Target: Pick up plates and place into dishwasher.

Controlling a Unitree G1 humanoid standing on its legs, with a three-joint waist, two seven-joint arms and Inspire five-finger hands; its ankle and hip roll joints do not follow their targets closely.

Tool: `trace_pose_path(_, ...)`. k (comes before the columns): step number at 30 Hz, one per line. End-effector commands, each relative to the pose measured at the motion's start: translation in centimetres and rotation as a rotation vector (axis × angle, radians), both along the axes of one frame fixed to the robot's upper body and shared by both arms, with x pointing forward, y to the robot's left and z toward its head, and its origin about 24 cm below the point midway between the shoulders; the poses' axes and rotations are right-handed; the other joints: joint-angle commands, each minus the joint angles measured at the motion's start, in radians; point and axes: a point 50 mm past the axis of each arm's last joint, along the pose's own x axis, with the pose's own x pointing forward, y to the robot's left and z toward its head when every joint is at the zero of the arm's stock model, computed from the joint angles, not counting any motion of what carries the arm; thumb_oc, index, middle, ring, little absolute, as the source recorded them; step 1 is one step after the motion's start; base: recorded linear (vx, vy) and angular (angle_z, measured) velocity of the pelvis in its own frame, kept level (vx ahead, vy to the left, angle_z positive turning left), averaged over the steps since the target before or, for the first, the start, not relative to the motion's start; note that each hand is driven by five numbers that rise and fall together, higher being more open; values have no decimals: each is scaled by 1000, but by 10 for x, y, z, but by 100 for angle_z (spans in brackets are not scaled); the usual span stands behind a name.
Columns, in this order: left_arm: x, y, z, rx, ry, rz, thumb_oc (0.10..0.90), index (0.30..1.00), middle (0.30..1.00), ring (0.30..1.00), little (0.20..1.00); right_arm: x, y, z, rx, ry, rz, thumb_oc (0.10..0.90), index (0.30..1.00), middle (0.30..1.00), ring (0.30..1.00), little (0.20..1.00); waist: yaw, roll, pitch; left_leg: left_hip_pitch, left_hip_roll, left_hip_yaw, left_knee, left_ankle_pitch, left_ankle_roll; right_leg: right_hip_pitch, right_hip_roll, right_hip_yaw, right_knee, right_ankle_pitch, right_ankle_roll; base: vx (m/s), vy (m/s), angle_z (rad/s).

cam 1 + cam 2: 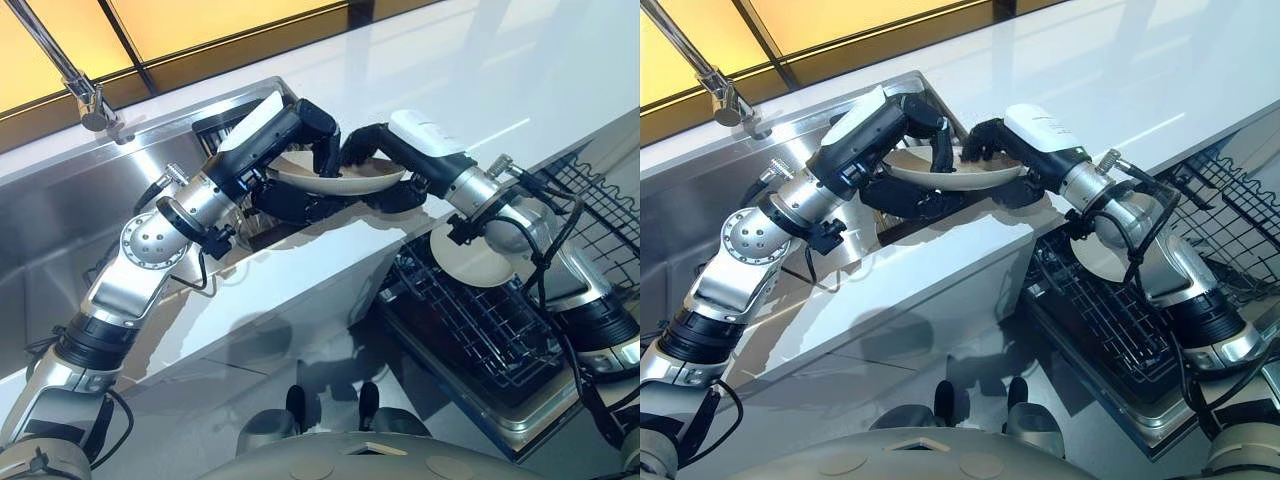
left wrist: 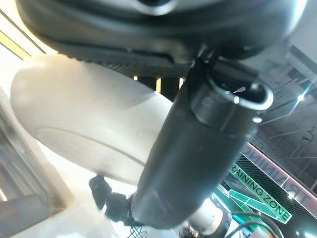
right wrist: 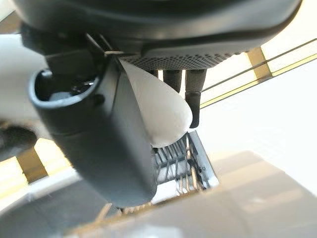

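Note:
A cream plate (image 1: 345, 180) hangs level over the sink's right edge, held from the left. My left hand (image 1: 305, 125) grips its left rim, with the thumb (image 2: 198, 148) laid across the plate (image 2: 84, 124). At the right rim my right hand (image 1: 372, 142) is closing on the same plate (image 3: 161, 111), thumb (image 3: 99, 139) on one face and fingers on the other. A second cream plate (image 1: 478, 255) stands in the dishwasher's lower rack (image 1: 470, 335), partly behind my right forearm.
A steel sink (image 1: 60, 220) with a faucet (image 1: 85, 95) lies at the left, and a dark rack (image 1: 300, 208) sits inside it below the plate. The white counter (image 1: 450, 60) runs behind. An upper wire rack (image 1: 600, 210) juts out at the right.

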Motion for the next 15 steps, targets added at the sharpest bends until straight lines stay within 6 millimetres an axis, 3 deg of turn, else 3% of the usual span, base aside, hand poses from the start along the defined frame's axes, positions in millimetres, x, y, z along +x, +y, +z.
trace_pose_path(1, -16, -22, 36, -163, -156, -179, 100, 300, 300, 300, 200, 0, 14, 45, 150, -241, 56, 100, 300, 300, 300, 200, 5, -28, -121, -9, -75, 58, 2, -94, 17, -3, 44, -5, 134, -162, 50, 0, 0, 0)
trace_pose_path(2, -15, -21, 36, -173, -154, -170, 311, 481, 481, 481, 411, -1, 13, 45, 155, -253, 54, 100, 300, 300, 300, 200, 4, -28, -121, -9, -76, 58, 2, -95, 18, -3, 44, -3, 134, -162, 51, 0, 0, 0)
trace_pose_path(3, -15, -19, 36, -189, -157, -156, 438, 589, 589, 589, 538, -2, 11, 45, 162, -270, 48, 100, 300, 300, 300, 200, 3, -28, -120, -9, -76, 58, 3, -95, 18, -4, 44, -2, 134, -162, 51, 0, 0, 0)
trace_pose_path(4, -15, -18, 35, -195, -154, -146, 800, 900, 900, 900, 900, -3, 10, 45, 164, -281, 44, 100, 300, 300, 300, 200, 4, -28, -120, -9, -75, 58, 3, -95, 18, -4, 44, -2, 134, -162, 51, 0, 0, 0)
trace_pose_path(15, -10, 4, 28, -190, -176, 40, 800, 900, 900, 900, 900, -9, -10, 52, 245, -408, -29, 100, 300, 300, 300, 200, 12, -27, -121, -10, -75, 53, 6, -96, 18, 0, 45, -1, 129, -162, 50, 0, 0, 0)
